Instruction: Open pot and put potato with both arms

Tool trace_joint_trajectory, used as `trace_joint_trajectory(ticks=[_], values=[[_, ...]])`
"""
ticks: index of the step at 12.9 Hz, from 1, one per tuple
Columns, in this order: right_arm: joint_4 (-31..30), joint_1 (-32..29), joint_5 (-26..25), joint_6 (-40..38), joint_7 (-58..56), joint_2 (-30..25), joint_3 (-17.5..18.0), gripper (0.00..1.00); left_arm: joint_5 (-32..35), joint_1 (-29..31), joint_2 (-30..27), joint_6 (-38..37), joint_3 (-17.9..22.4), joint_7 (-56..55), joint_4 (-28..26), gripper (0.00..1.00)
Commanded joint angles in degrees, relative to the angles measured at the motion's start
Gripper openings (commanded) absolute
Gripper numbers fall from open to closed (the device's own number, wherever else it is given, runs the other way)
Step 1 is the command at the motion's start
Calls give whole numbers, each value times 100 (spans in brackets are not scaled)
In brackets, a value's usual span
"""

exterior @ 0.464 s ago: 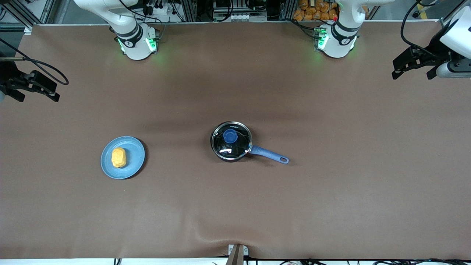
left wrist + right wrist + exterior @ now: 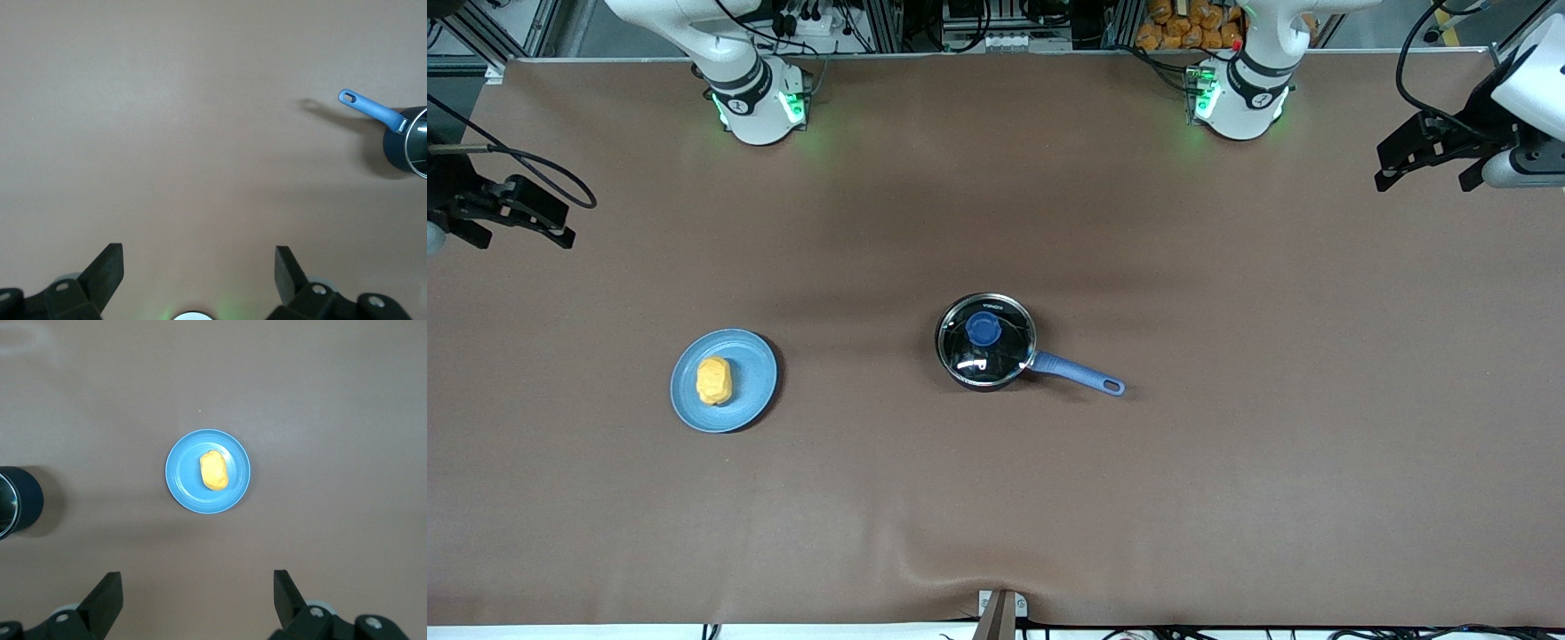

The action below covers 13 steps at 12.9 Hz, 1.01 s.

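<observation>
The pot (image 2: 985, 343) sits near the middle of the table (image 2: 1227, 489), and everything else is placed from it here. Its glass lid (image 2: 996, 356) is on, with the blue knob (image 2: 983, 328) at the centre of the lid. The blue handle (image 2: 1078, 374) points away from the pot toward the left arm's end of the table and slightly nearer the front camera.

The potato (image 2: 714, 380) lies well apart from the pot, toward the right arm's end of the table and a little nearer the front camera. It rests on a blue plate (image 2: 751, 360), roughly in the plate's middle.

The left gripper (image 2: 1423, 160) hangs in the air over the table edge at the left arm's end, far from the pot. Its fingers (image 2: 107, 270) stand wide apart and hold nothing. In the left wrist view only bare tabletop lies between them, with the pot's handle and part of its rim at the side of the picture.

The right gripper (image 2: 511, 218) hangs over the table edge at the right arm's end, also far from the pot. Its fingers (image 2: 288, 593) are spread wide as well, with nothing between them. The right wrist view looks down on the plate and potato, with part of the pot's dark wall at the picture's edge.

Neither gripper touches the pot, lid, plate or potato.
</observation>
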Motion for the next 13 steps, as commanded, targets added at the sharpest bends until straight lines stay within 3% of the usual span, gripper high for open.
trace_joint_trajectory(ticks=[1,3,7,9,13], values=[[-34,8,-93,175,-11,250,11,100,23,-102,55,-126,-41,-75,203,100],[-130,17,-76,525,-11,549,11,100,6,-128,256,-125,-164,-268,325,100],[-1236,17,-75,2000,-29,656,11,100,-3,-216,670,-29,-866,-733,484,100],[-1475,8,-67,2397,-230,839,11,100,-3,-295,941,41,-1148,-858,598,100],[-2054,-80,-14,3223,-775,1314,11,100,321,-1092,1556,576,-1378,-1637,581,100]])
